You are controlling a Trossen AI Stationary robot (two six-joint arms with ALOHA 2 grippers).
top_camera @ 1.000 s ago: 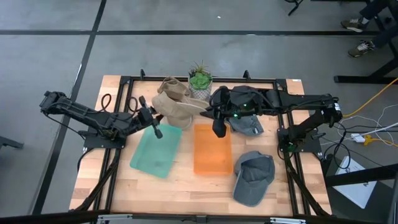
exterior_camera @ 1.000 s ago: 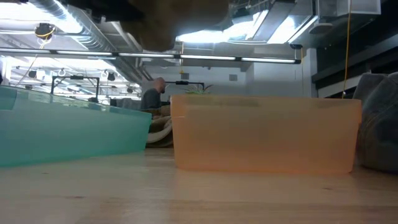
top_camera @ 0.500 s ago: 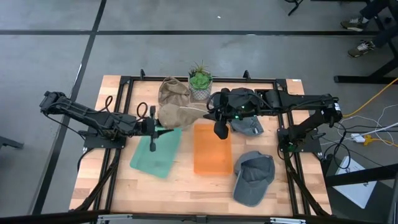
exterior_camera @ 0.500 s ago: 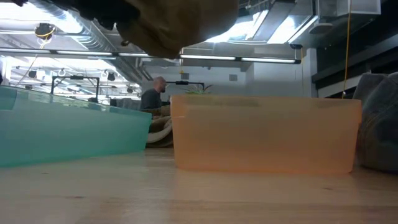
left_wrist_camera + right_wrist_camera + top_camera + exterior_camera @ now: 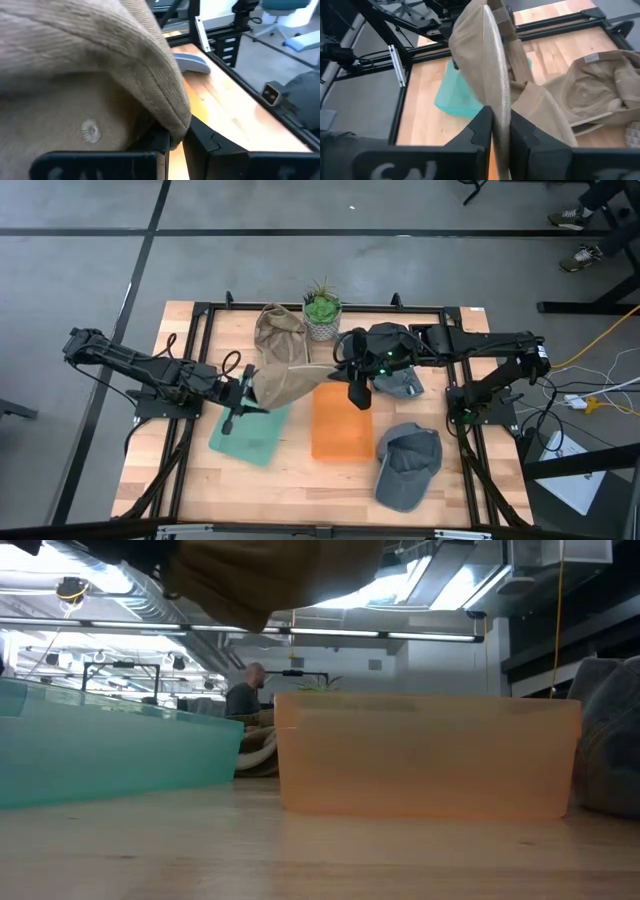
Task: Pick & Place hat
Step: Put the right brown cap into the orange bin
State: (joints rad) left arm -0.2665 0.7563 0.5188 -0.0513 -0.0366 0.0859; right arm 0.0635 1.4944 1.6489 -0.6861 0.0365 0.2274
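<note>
High view: tan cap (image 5: 288, 383) stretched between both grippers, over teal tray's (image 5: 245, 438) far edge.
Left gripper (image 5: 243, 388): clamped on cap.
Right gripper (image 5: 343, 367): pinching cap's brim.
Orange tray (image 5: 340, 428): adjacent.

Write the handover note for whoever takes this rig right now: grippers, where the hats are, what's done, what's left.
Left gripper: shut on the tan hat, gripping one edge, over the teal bin.
Right gripper: pinching the brim at the hat's other end, near the orange bin. So the hat hangs stretched between both arms, above the bins.
Second tan hat lies at the back beside the potted plant.
Grey cap lies right of the orange bin; another grey cap lies under the right arm.
Done: one tan hat lifted.
Left: place it. Both bins look empty; the other three hats are not binned.
</note>
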